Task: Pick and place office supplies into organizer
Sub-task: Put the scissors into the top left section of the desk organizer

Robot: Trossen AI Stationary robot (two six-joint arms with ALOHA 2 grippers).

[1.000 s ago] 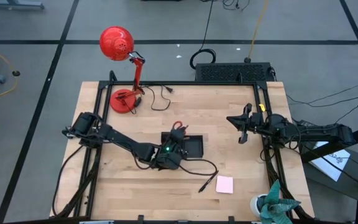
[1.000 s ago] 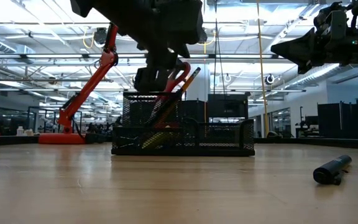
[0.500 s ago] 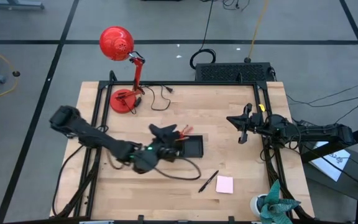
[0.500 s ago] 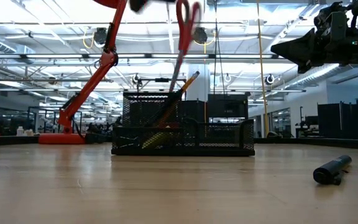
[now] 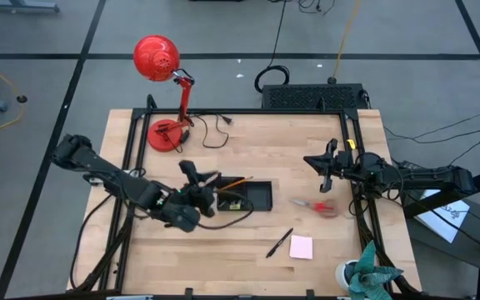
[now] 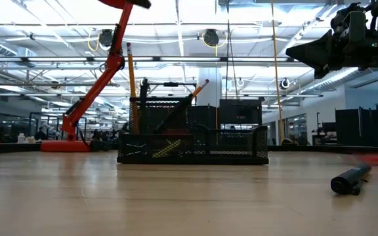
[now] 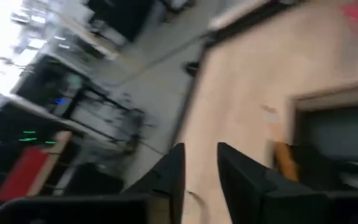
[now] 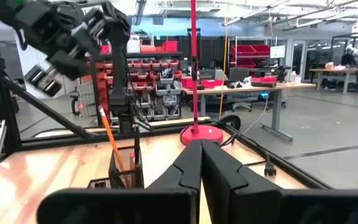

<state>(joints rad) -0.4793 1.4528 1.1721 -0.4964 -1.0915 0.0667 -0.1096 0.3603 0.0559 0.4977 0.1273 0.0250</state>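
The black mesh organizer [image 5: 248,196] [image 6: 192,141] stands mid-table. Two orange pencils [image 6: 131,75] [image 6: 198,88] stick up out of its tall cup; one also shows from above [image 5: 236,182]. The red-handled scissors [image 5: 315,206] show blurred on the table to the organizer's right. A black pen [image 5: 279,242] [image 6: 351,178] and the pink sticky-note pad [image 5: 301,247] lie near the front. My left gripper [image 5: 198,177] [image 7: 201,168] is open and empty, just left of the organizer. My right gripper [image 5: 323,171] [image 8: 201,162] is shut and empty, raised at the right.
A red desk lamp [image 5: 163,92] stands at the far left corner, its cord [image 5: 215,129] trailing on the table. A black box with cables [image 5: 311,96] sits beyond the far edge. A potted plant [image 5: 365,271] stands at the front right corner.
My left gripper has risen from the organizer and swung toward the table's left edge. The scissors came up out of the organizer with it, then left the gripper and landed on the table to the organizer's right. One pencil now stands upright at the organizer's left end.
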